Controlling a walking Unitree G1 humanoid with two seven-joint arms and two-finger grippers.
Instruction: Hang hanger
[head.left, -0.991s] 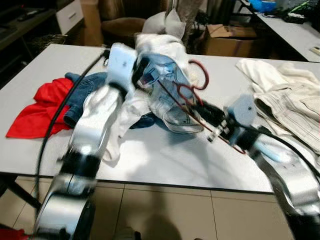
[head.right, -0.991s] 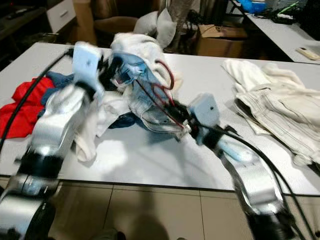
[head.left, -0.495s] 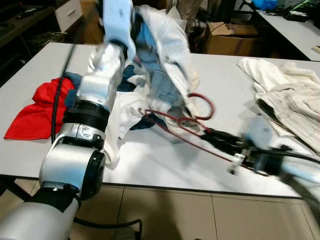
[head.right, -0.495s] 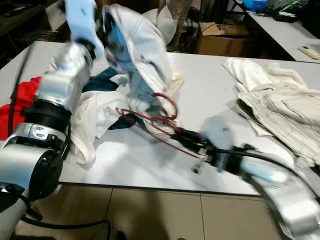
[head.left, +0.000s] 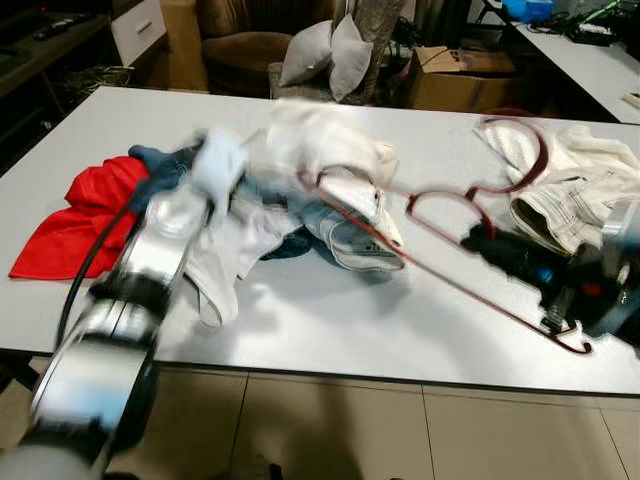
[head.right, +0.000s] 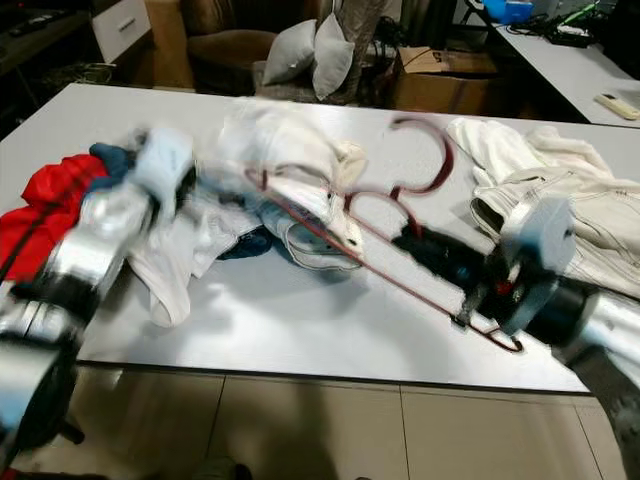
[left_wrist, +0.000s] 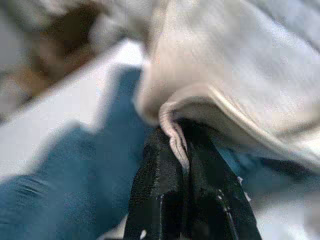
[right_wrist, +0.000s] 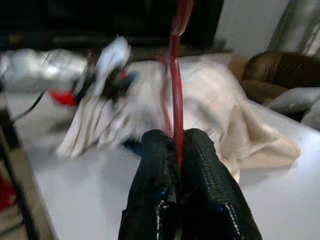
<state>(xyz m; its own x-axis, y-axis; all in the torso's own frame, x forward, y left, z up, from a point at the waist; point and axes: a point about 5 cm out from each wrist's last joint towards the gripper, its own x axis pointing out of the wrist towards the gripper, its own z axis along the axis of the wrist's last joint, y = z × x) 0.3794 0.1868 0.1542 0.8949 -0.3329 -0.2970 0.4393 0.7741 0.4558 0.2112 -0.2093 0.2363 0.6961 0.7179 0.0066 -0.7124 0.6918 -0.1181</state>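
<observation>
- No brand, label or lettering can be read anywhere; much of the scene is blurred.
- The right gripper (head.right: 425, 243) has its two textured black fingers pressed together on a thin red hanger (head.left: 450, 270), a wire-like frame with a curved hook.
- The hanger is held at about 3 o'clock above the smooth white table (head.left: 330, 320), its hook over the cream trousers (head.left: 580, 195) with dark stitched seams; its long bar slants toward the table's near edge.
- The left gripper (left_wrist: 176, 145) is clamped on a rolled hem of a soft off-white garment (head.left: 320, 150), with blue denim (left_wrist: 60, 165) beneath.
- At 9 o'clock sits a crumpled red cloth (head.left: 75, 215).
- At 12 o'clock, beyond the table, are grey cushions (head.left: 322, 50) and a cardboard box (head.left: 460, 75).
</observation>
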